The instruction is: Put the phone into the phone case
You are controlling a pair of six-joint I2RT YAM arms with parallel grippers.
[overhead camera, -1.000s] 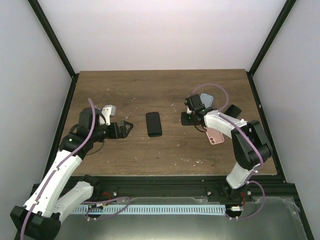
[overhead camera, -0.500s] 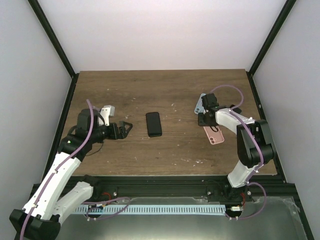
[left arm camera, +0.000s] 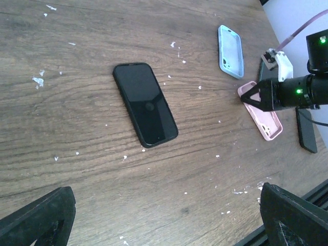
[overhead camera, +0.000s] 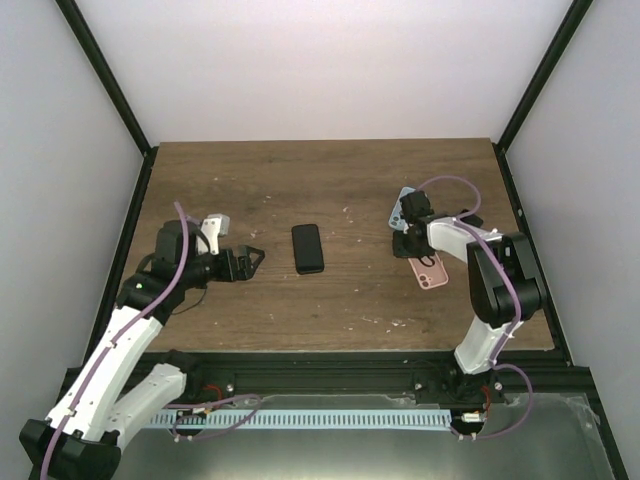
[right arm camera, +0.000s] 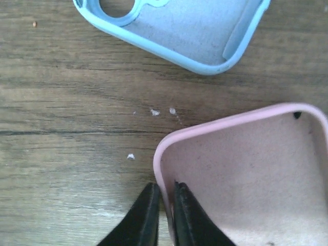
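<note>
Wood-grain table point(overhead camera: 300, 175) flecked with white, with pale walls behind it. One black phone point(overhead camera: 308, 248) lies flat near the middle, apart from both arms. Two cases lie to the right, both hollow side up: a blue case point(left arm camera: 231, 50) farther back and a pink case point(right arm camera: 246, 174) nearer. The right gripper point(right arm camera: 164, 185) pinches the pink case's rim at its far-left end. The left gripper point(overhead camera: 248, 262) is spread wide, left of the phone. From above, the right arm covers most of the blue case. A dark flat object point(left arm camera: 306, 130) right of the pink case is too partly seen to identify.
</note>
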